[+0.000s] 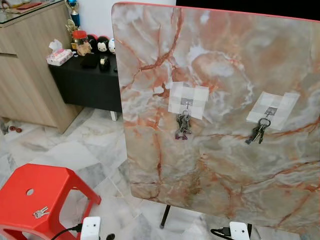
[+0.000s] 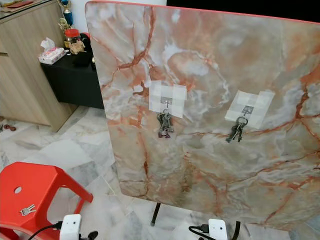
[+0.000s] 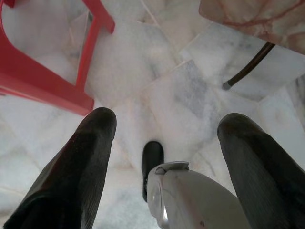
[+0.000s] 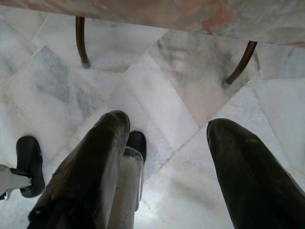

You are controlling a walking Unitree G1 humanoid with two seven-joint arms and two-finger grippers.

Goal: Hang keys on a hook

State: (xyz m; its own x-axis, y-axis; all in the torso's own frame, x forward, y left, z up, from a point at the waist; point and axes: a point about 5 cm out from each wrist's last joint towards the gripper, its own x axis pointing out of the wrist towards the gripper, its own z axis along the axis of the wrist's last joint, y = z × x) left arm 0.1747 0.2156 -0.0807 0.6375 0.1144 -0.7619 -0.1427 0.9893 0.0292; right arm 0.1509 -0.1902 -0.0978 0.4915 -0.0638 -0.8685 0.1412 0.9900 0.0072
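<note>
board: big marble-pattern board (image 1: 220, 100) tipped up on its edge in front of me, standing on thin dark legs (image 4: 81, 40). upright like that so it works as a wall for the hooks.
hooks: two small metal ones, each on a pale square patch stuck to the board. left hook (image 1: 187, 102), right hook (image 1: 271, 111).
hung keys: one bunch (image 1: 183, 125) dangles from the left hook, another (image 1: 258, 131) from the right. both hang free against the board, so those look done.
loose keys: small set (image 1: 40, 212) lying flat on the red stool (image 1: 30, 192), low on my left, well apart from the board. my guess is that's the next pickup, and the stool is there to keep it in reach.
left gripper (image 3: 162, 143): hanging down by my side over the marble floor (image 3: 157, 90), fingers spread wide, nothing between them, touching nothing. stool corner is just beside it.
right gripper (image 4: 167, 143): same deal, pointing at the floor near the board's legs, fingers splayed apart and empty.
stage: looks like i'm between keys.
</note>
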